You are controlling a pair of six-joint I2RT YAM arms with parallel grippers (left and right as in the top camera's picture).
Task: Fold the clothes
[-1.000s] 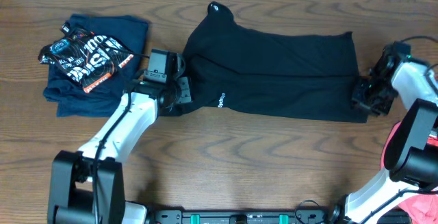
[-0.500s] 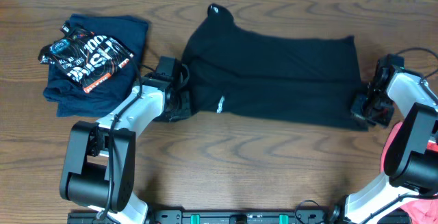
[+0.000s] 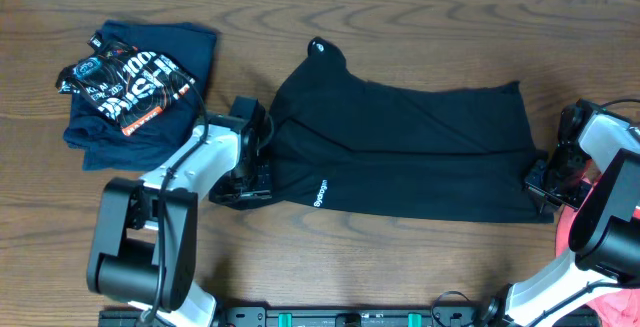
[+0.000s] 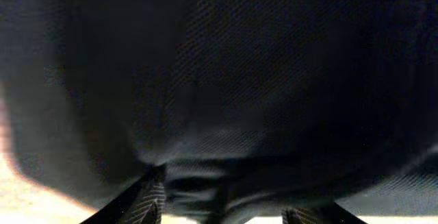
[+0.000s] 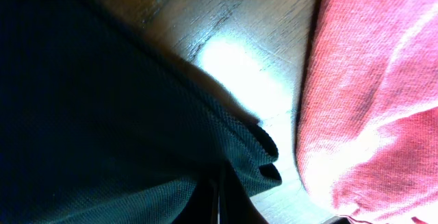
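The black trousers lie flat in the middle of the wooden table (image 3: 400, 257). They are stretched long from left to right, and their waist end is at the left.

The left gripper (image 3: 250, 172) is at the lower left corner of the trousers, where the cloth is bunched. In the left wrist view the dark cloth (image 4: 274, 80) covers almost all. Only the lower parts of the fingers (image 4: 147, 196) show, but they stand apart, and this pincer is about half open.

The right gripper (image 3: 545, 179) is at the lower right corner. In its wrist view the hem (image 5: 263, 159) is gathered into a pinch between the closed jaws.

A red garment (image 5: 369, 101) lies just beside that corner. A folded navy shirt (image 3: 140, 87) with a printed front rests at the upper left, apart from the black trousers.
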